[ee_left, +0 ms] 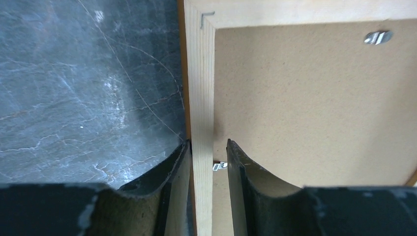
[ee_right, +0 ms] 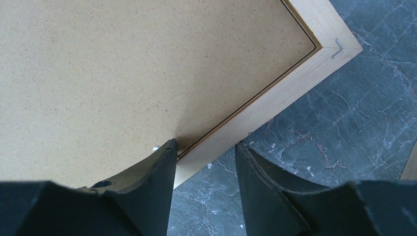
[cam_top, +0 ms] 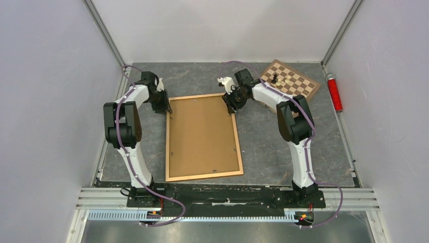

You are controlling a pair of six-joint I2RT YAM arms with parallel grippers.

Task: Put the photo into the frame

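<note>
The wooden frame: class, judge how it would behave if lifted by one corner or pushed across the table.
Probably stiff: the frame has straight wooden rails with stapled corners. Likely light for its size, since the rails are thin. Lying flat on the table, it should slide or pivot rather than tip.

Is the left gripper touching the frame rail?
Cannot tell. In the left wrist view the left gripper straddles a rail of the frame: one finger stands clear, the other meets its edge, contact unsure.
</note>
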